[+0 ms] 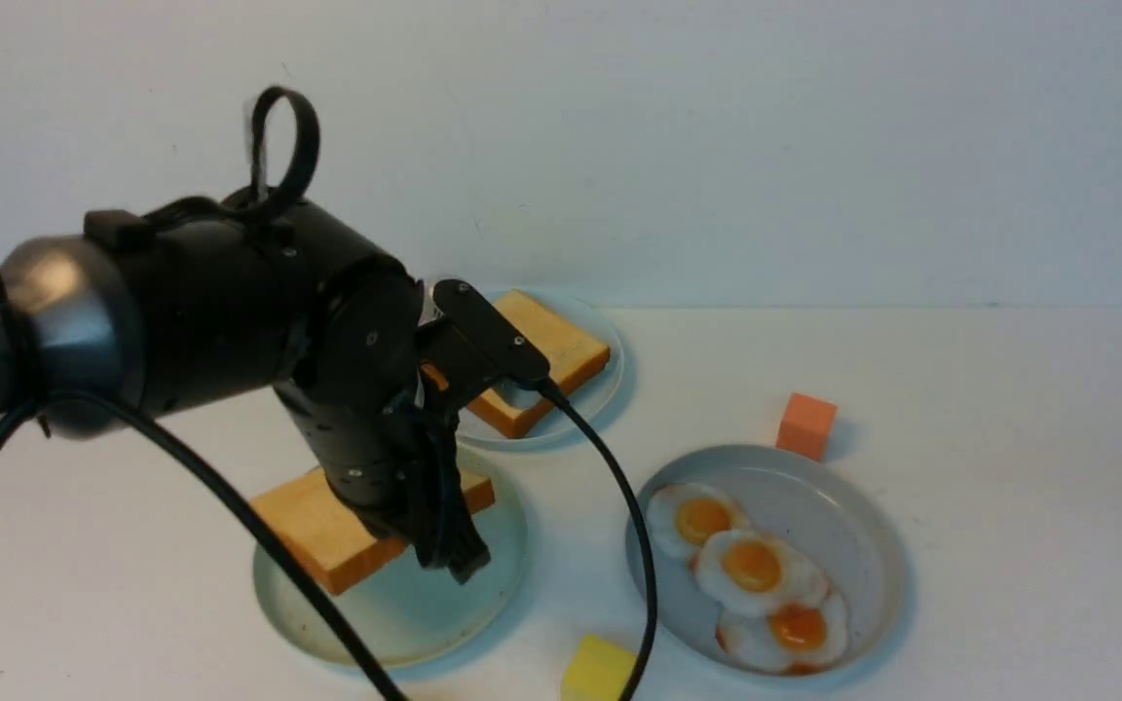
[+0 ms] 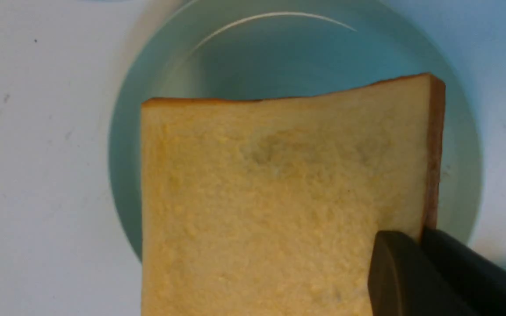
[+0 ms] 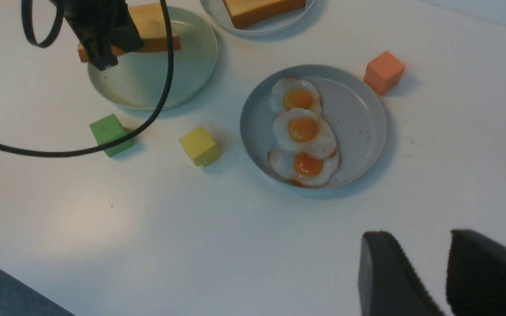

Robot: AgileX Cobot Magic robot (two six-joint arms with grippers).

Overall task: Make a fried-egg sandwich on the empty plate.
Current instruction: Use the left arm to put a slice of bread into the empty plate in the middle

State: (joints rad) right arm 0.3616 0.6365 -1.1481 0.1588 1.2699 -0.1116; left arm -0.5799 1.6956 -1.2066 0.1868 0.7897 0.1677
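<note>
White table (image 1: 1009,438): left fingers (image 1: 449,545) clamp a toast slice (image 1: 327,531) by one edge, over the empty plate (image 1: 405,623), overhanging its left rim; plate centre lies rightward. Right fingers (image 3: 389,272) parted, empty, nearer the fried eggs (image 1: 751,565).

The toast slice (image 2: 279,197) has a dry, porous, crumbly face and a smoother crust; the mint plate (image 2: 279,57) is smooth with a soft sheen; the fried eggs (image 3: 303,131) look glossy, like plastic; the desk (image 3: 103,228) is matt and smooth; the pads (image 3: 384,281) of the right jaws are matt black, finely toothed along the edge.
</note>
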